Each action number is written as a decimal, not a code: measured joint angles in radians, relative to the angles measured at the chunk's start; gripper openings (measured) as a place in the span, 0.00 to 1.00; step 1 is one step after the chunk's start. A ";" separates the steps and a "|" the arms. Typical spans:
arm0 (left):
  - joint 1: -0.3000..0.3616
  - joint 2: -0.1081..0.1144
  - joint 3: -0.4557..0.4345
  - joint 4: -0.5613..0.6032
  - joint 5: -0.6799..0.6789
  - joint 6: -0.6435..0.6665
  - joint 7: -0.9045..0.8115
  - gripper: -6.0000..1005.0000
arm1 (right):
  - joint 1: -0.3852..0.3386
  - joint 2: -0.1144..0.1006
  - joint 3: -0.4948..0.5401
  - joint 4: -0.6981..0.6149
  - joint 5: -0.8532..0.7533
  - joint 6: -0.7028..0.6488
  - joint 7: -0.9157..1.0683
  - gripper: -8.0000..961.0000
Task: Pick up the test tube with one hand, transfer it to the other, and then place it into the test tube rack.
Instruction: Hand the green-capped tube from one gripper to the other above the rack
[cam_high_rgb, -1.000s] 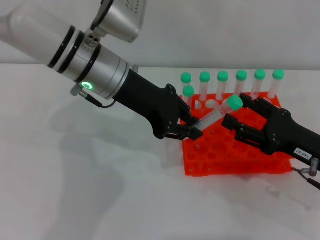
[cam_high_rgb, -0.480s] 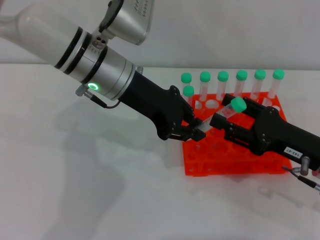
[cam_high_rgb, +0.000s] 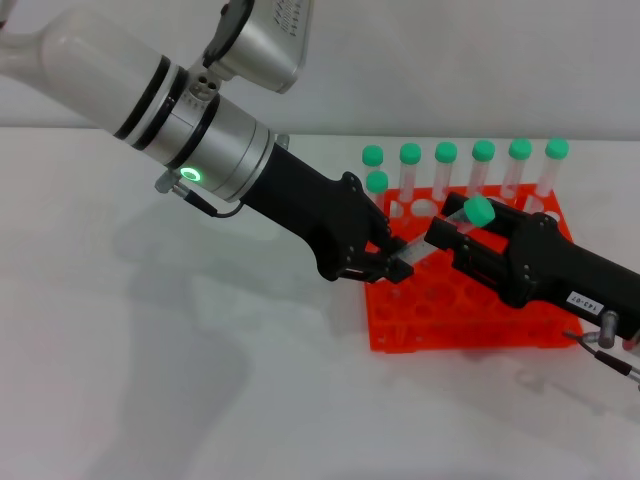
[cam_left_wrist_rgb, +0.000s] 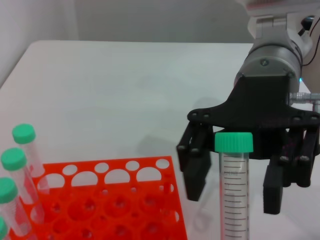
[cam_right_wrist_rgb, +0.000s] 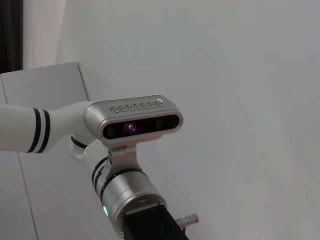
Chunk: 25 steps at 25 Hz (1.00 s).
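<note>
The test tube (cam_high_rgb: 432, 234), clear with a mint-green cap (cam_high_rgb: 478, 210), hangs tilted over the orange-red test tube rack (cam_high_rgb: 470, 322). My left gripper (cam_high_rgb: 392, 264), on the green-ringed arm, is shut on the tube's lower tip end. From the right, my right gripper (cam_high_rgb: 455, 230), black with a white label, stands open with a finger on each side of the tube just below the cap. The left wrist view shows the tube (cam_left_wrist_rgb: 235, 195) upright between the right gripper's spread fingers (cam_left_wrist_rgb: 197, 175), apart from both, with the rack (cam_left_wrist_rgb: 107, 200) beside it.
Several capped tubes (cam_high_rgb: 446, 166) stand along the rack's far row, one more just in front at the left; some appear in the left wrist view (cam_left_wrist_rgb: 20, 155). White table surrounds the rack. The right wrist view holds only the left arm (cam_right_wrist_rgb: 131, 197) and wall.
My right gripper has moved left along the rack and now straddles the tube below its cap. The left arm shifted slightly right with the tube, then held still.
</note>
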 joint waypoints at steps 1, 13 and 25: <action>0.000 0.000 0.000 0.000 0.002 -0.001 0.000 0.20 | 0.000 0.000 -0.002 -0.001 0.000 0.000 0.000 0.53; 0.002 0.000 0.000 0.000 0.006 -0.008 -0.005 0.21 | 0.002 0.000 -0.057 -0.015 0.001 0.002 -0.002 0.28; 0.004 -0.001 0.000 0.001 0.007 -0.008 -0.010 0.21 | -0.003 -0.002 -0.058 -0.017 0.012 -0.001 -0.008 0.06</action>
